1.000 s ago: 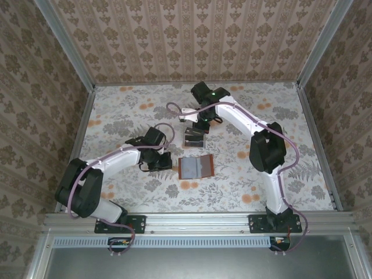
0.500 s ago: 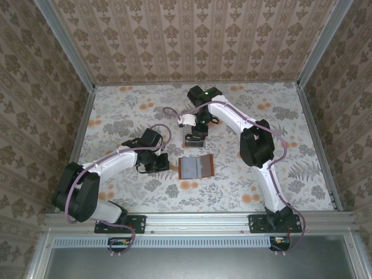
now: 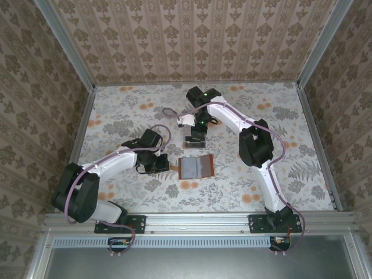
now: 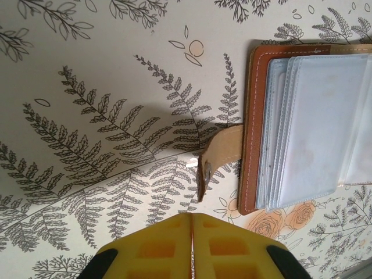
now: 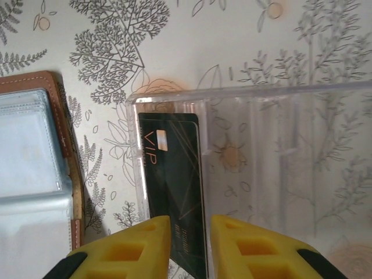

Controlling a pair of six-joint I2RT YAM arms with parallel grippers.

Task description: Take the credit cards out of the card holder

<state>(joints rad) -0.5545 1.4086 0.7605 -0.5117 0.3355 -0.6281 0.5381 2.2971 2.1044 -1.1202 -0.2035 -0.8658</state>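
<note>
**Item 1, left gripper** (image 4: 190,244). I see its yellow fingers pressed together with only a seam between them. Nothing is between them.

**Item 2, card holder** (image 4: 290,128). It lies open on the fern-print tablecloth (image 4: 87,87), ahead of the left fingers and off to their right, apart from them. Brown stitched border, with a fan of clear plastic sleeves (image 4: 317,122) inside. I can make out no card in the sleeves from here. Its tan closing strap (image 4: 224,152) sticks out from the near edge toward the left fingers and stops short of their tips.

**Item 3, right gripper** (image 5: 190,244). I see its fingers parted by a narrow gap, roughly a card's width across.

**Item 4, credit card** (image 5: 173,174). Dark, marked VIP in gold. It runs straight ahead from the right fingers, and its near end sits in the gap between them. A thin sliver of space shows beside the right-hand finger. I cannot tell whether the left-hand finger touches it.

**Item 5, clear plastic box** (image 5: 279,151). It is directly ahead of the right fingers. The dark card lies inside along its left wall, and the rest of the box extends to the right of the fingers.

**Item 6, card holder seen from the right wrist.** Its brown corner and pale sleeves lie to the left of the right fingers, just beside the box's left wall.
</note>
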